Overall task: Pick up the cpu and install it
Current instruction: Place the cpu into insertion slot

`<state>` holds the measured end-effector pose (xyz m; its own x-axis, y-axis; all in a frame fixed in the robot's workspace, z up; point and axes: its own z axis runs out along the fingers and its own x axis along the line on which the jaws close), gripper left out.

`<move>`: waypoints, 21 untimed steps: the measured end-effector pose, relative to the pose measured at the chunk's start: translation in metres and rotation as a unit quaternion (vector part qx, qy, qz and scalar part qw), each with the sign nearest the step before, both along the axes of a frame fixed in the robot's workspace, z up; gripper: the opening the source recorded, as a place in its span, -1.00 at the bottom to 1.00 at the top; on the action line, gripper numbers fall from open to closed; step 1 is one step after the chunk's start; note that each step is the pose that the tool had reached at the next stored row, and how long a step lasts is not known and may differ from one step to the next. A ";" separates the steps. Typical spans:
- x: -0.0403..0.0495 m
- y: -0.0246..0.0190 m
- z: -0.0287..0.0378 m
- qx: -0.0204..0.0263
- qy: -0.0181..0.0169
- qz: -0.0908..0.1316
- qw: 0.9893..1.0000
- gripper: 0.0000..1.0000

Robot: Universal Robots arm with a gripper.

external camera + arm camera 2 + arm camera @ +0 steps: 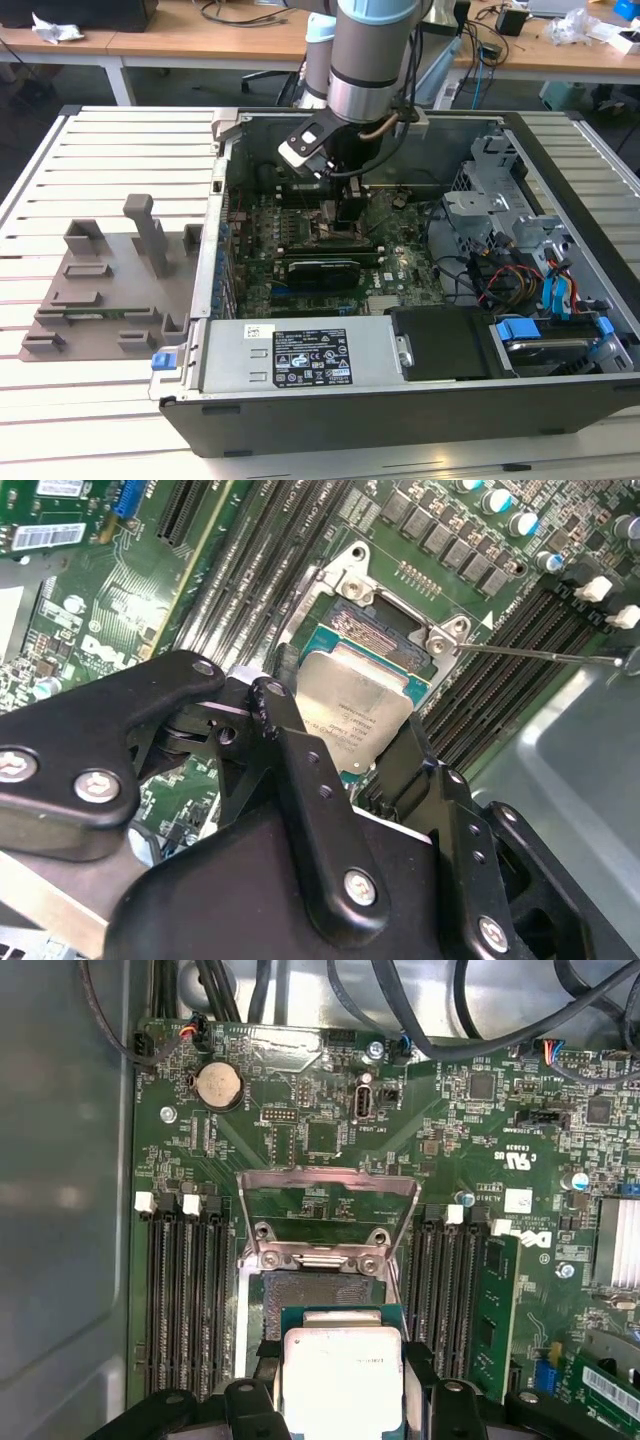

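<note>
White slatted table [100, 140] carries open dark grey computer case [400, 410]; pale wooden desks [200, 45] across upper frame of exterior view. Black two-finger gripper [345, 212], centre of exterior view, reaches into case. Fingers [295, 750] clamped on opposite edges of small flat square silver-topped cpu [355, 715], over open metal socket frame [325, 1210] on green motherboard [480, 1130]. Cpu level, silver lid upward; square, no long axis evident.

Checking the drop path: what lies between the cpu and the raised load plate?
In the first wrist view, only the open socket lies between the cpu and the load plate.
</note>
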<state>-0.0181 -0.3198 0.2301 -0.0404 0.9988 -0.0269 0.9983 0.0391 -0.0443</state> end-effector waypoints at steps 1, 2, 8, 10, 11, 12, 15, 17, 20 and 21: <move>0.0000 0.0006 -0.0009 -0.001 0.000 -0.003 1.000 0.09; 0.0000 0.0010 -0.0014 -0.001 0.000 -0.004 1.000 0.09; 0.0000 0.0049 -0.0078 -0.001 0.000 -0.013 1.000 0.09; 0.0000 0.0055 -0.0105 -0.001 0.000 -0.015 1.000 0.09; 0.0000 0.0056 -0.0115 -0.001 0.000 -0.015 1.000 0.09; -0.0001 0.0056 -0.0131 -0.001 0.000 -0.015 1.000 0.09; -0.0001 0.0056 -0.0200 -0.001 0.000 -0.015 1.000 0.09; -0.0001 0.0056 -0.0223 -0.001 0.000 -0.015 1.000 0.09; -0.0001 0.0056 -0.0251 -0.001 0.000 -0.015 1.000 0.09; -0.0001 0.0056 -0.0259 -0.001 0.000 -0.015 1.000 0.09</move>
